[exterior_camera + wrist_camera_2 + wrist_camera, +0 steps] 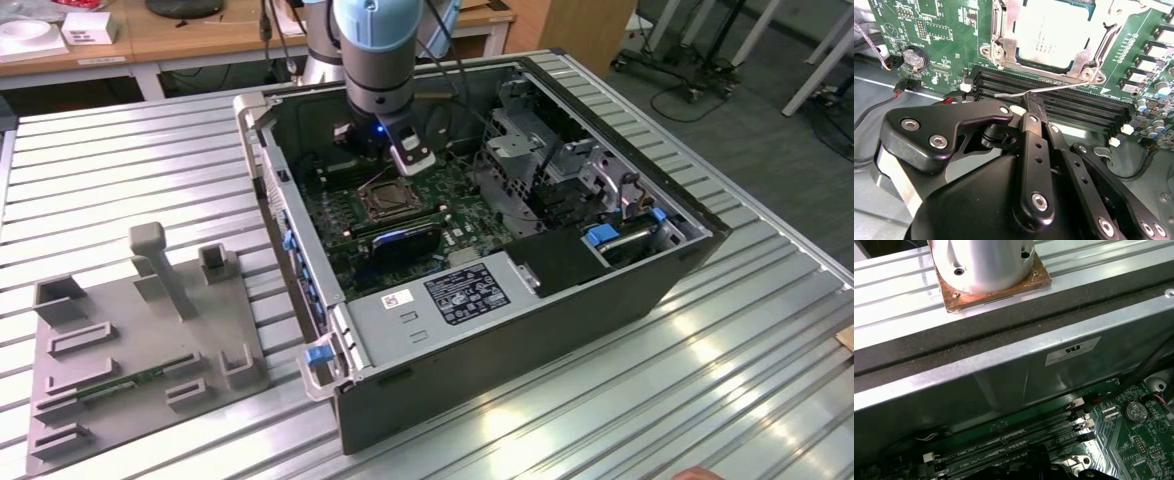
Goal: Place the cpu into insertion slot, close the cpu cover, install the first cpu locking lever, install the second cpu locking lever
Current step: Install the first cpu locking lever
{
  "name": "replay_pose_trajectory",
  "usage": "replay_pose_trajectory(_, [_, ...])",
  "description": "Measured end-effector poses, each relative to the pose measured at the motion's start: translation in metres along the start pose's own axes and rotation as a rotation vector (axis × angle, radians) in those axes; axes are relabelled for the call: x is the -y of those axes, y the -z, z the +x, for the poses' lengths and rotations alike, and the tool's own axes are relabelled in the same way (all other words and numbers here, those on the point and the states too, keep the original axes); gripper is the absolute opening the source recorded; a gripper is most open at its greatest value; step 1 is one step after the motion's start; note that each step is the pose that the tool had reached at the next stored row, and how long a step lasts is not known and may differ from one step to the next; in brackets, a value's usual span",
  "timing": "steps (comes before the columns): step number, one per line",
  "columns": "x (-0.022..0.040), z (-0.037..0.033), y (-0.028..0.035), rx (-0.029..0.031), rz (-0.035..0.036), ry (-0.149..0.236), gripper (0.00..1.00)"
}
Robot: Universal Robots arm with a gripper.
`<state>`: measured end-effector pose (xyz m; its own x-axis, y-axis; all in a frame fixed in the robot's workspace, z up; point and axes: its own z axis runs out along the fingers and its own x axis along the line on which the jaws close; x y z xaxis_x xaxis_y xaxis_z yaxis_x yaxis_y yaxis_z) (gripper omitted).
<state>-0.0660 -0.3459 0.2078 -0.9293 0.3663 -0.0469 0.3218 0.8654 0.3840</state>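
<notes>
The jaws seem to be pinching a thin locking lever [1054,88] (contact partly hidden). The ribbed metal counter [120,160] is carrying the case; the arm [380,50] is reaching down over the cpu [1051,31], seated in the insertion slot [387,197].

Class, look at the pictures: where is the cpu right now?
The cpu sits in the insertion slot under the cpu cover, beside the memory slots in the second wrist view.

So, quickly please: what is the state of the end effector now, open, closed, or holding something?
End effector: closed on the thin wire locking lever beside the cpu cover, above the memory slots.
</notes>
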Motion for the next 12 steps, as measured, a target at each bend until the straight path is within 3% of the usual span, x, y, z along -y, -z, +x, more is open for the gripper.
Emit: replay_pose_trajectory(12, [0.0005,-0.0016,-0.0010,0.0000,0.0001,0.000,0.11])
